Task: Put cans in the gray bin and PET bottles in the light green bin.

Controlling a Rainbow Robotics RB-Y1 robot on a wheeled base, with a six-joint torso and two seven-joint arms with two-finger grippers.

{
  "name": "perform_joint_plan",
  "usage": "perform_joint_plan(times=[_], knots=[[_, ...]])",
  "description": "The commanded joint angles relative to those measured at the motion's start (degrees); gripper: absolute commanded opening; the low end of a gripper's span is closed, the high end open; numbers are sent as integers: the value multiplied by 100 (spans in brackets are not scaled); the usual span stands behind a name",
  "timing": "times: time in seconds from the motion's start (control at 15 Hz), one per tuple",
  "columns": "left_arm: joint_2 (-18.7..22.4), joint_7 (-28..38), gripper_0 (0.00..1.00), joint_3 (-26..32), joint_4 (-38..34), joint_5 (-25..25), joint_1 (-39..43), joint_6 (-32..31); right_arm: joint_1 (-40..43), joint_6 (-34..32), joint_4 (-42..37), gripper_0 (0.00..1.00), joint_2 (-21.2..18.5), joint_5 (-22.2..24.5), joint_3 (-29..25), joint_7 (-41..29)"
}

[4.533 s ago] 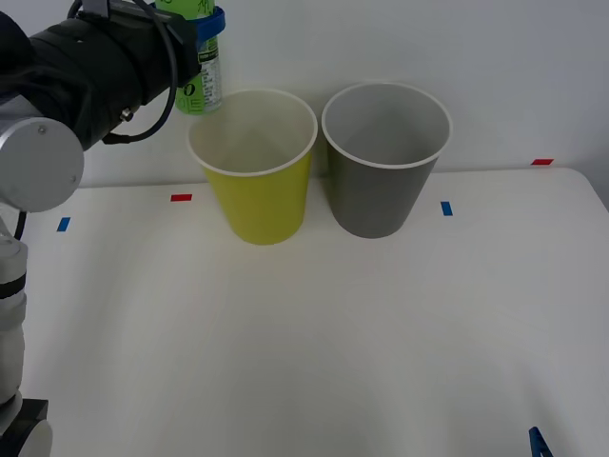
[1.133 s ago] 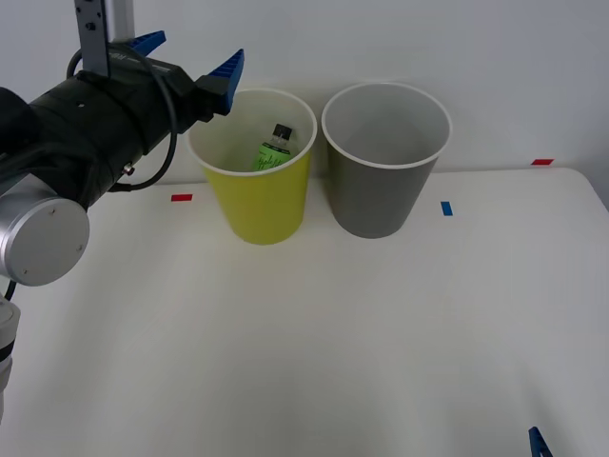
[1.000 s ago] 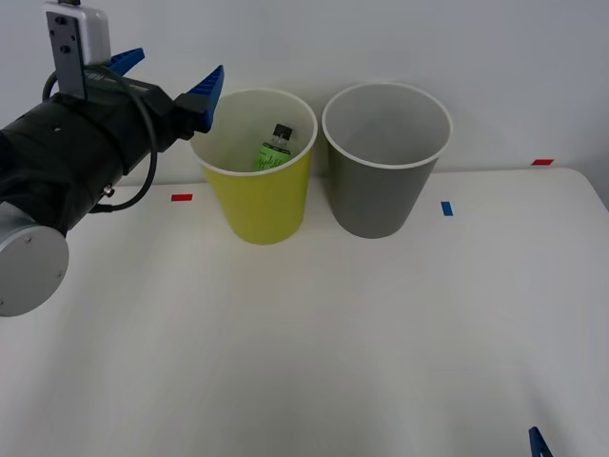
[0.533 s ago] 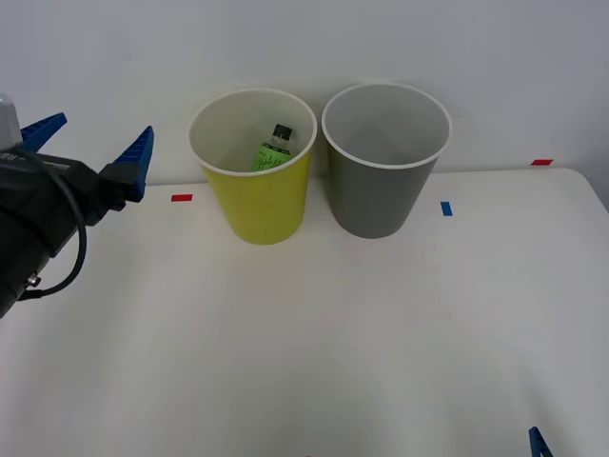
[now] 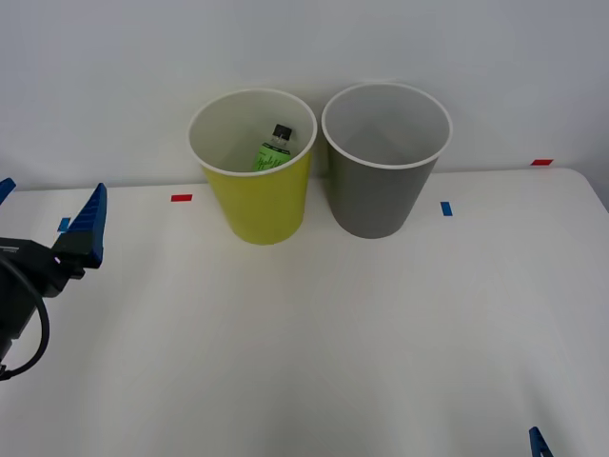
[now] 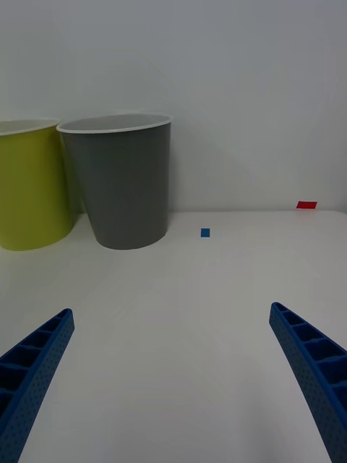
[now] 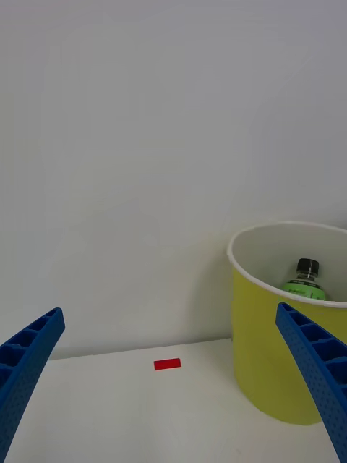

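Observation:
A PET bottle with a green label and black cap leans inside the light green bin at the back of the table. The gray bin stands right beside it on the right, and nothing shows inside it. My left gripper hangs open and empty over the table's left edge, well left of the light green bin. My right gripper is open and empty well above the near right of the table; one blue fingertip pokes in at the front view's bottom edge.
Small red tape marks and blue tape marks lie on the white table. A plain white wall rises right behind the bins.
The left gripper let the bottle drop into the light green bin, then pulled back down and to the left, away from the bin, staying open. The right arm has not moved.

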Motion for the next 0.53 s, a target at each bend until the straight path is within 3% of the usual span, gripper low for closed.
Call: perform_joint_plan(times=[0.07,0.53], knots=[[32,-39,100,-402,307,-46,613,-1142,0,0,0,94,0,0,0,0],[207,-56,100,-947,342,-99,2072,-2232,0,0,0,94,0,0,0,0]])
